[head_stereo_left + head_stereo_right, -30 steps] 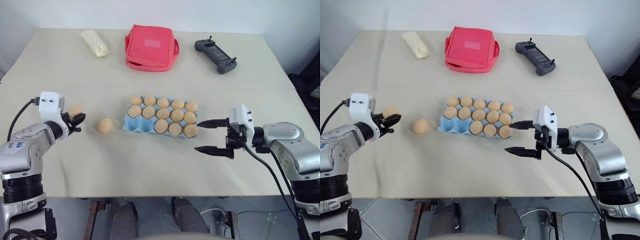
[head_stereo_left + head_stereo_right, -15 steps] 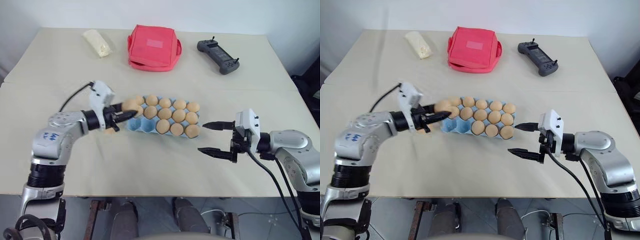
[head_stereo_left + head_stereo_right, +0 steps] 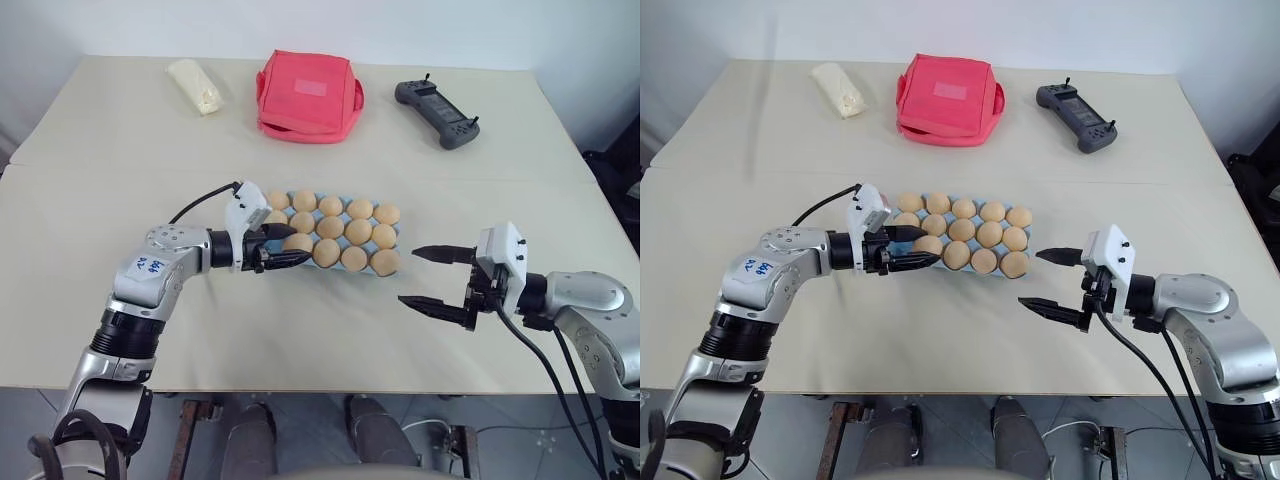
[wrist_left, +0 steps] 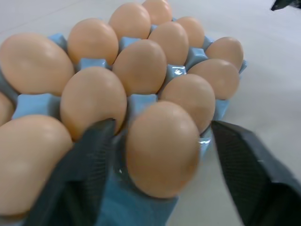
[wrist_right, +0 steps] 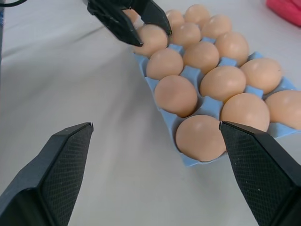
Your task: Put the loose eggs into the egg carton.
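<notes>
- Two head views show the same table (image 3: 90, 200): the light blue egg carton (image 3: 262, 246) sits near the middle, most of its cups filled with tan-orange eggs (image 3: 345, 232).
- In those head views the left gripper (image 3: 912, 248) reaches in from the robot's left to the carton's near-left corner, its black fingers spread on either side of the egg next to the corner cup (image 3: 929, 245). Whether either finger touches that egg is hard to judge from here.
- The right gripper (image 3: 432, 277) hangs over bare table to the right of the carton, apart from it, its two fingers spread wide with nothing between them.
- Along the far edge lie a pale cream packet (image 3: 192, 86), a red pouch (image 3: 306, 96) and a dark handheld controller (image 3: 438, 112), all well apart from the carton.
- The left wrist view looks along the rows: an egg (image 4: 162, 148) sits in the cup next to the empty end cup of the carton (image 4: 35, 104), between the two dark fingers (image 4: 82, 174). A clear gap shows on one side; on the other the finger lies just beside the egg.
- The right wrist view shows the carton (image 5: 162, 110) from its other end, with eggs (image 5: 176, 95) seated in the cups, and the left gripper (image 5: 136, 21) at the far corner. The right gripper's own fingers (image 5: 56, 174) stand wide in the foreground over the tabletop.
</notes>
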### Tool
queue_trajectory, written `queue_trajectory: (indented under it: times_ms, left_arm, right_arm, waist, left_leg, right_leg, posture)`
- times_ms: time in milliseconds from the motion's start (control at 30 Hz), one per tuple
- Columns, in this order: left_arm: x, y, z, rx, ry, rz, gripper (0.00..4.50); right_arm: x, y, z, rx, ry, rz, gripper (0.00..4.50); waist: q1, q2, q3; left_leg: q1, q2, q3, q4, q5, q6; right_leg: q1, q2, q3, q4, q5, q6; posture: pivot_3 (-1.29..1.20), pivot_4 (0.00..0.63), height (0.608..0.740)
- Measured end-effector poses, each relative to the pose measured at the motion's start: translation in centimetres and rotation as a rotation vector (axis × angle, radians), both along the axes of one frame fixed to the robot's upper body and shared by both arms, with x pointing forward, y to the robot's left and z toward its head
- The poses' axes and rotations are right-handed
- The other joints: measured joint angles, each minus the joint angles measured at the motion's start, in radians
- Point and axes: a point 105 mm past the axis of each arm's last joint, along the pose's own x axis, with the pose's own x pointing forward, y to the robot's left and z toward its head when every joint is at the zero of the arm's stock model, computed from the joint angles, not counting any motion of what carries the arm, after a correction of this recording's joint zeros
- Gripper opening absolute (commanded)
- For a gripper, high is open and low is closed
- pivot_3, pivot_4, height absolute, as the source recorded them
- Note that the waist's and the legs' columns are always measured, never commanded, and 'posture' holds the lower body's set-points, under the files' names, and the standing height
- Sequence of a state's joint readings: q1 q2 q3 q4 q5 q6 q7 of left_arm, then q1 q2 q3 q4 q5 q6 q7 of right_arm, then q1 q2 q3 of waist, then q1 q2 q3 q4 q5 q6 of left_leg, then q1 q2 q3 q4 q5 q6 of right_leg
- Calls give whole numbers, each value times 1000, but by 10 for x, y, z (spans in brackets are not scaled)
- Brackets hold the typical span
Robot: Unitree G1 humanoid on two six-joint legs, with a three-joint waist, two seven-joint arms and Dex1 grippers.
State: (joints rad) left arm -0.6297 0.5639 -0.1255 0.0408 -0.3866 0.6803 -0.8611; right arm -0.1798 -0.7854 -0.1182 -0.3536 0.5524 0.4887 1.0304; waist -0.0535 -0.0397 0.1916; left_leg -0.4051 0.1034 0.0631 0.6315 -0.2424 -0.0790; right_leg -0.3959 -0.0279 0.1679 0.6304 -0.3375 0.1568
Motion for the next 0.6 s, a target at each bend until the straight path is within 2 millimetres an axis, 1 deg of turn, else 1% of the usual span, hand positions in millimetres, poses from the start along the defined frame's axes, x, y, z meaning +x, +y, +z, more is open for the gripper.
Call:
queue_trajectory:
  times_ms: [100,167,200,267,333,367,400,433,467,600]
  left_arm:
    - [3,2,2,-3,-12,25,4463]
    - [5,8,9,-18,-33,56,4463]
    - [6,13,15,-29,-56,82,4463]
    - [7,24,31,-58,-100,143,4463]
    - [4,40,50,-85,-138,230,4463]
    - [3,49,56,-98,-147,272,4463]
    - [1,58,58,-105,-148,311,4463]
    - [-3,69,56,-101,-140,360,4463]
    - [-7,81,50,-95,-120,409,4463]
    - [-28,119,15,-53,-39,582,4463]
  right_arm:
    - [0,0,0,0,-1,-1,4500]
    - [0,1,1,0,-4,4,4500]
    - [1,1,2,0,-7,10,4500]
    - [2,2,5,0,-16,20,4500]
    - [4,4,8,0,-22,34,4500]
    - [5,4,7,0,-17,39,4500]
    - [6,5,6,0,-12,47,4500]
    - [7,6,6,0,-6,56,4500]
    - [7,5,6,0,-3,61,4500]
    - [13,9,6,-3,4,97,4500]
  waist:
    - [0,0,0]
    - [-2,0,0]
    - [-3,0,0]
    - [-3,0,0]
    - [-3,0,0]
    - [-2,0,0]
    - [-3,0,0]
    - [-5,0,0]
    - [-7,0,0]
    - [-8,0,0]
  left_leg:
    - [0,0,0,1,0,0]
    - [0,0,0,0,0,0]
    - [0,0,0,0,0,0]
    - [0,0,0,0,0,0]
    - [0,0,0,0,0,0]
    - [0,0,0,0,0,0]
    - [0,0,0,0,0,0]
    - [0,0,0,0,0,0]
    - [0,0,0,0,0,0]
    - [0,1,0,0,0,0]
  right_leg:
    - [0,0,0,0,0,0]
    - [0,0,0,0,0,0]
    - [0,0,0,1,0,0]
    - [0,0,0,1,0,0]
    - [0,0,0,1,0,0]
    - [0,0,0,1,0,0]
    - [0,0,0,1,0,0]
    - [0,0,0,1,0,0]
    - [0,0,0,1,0,0]
    - [0,0,0,1,0,0]
  posture:
    - [0,150,740]
    - [0,150,740]
    - [0,150,740]
    - [0,150,740]
    - [0,150,740]
    - [0,150,740]
    - [0,150,740]
    - [0,150,740]
    - [0,150,740]
    - [0,150,740]
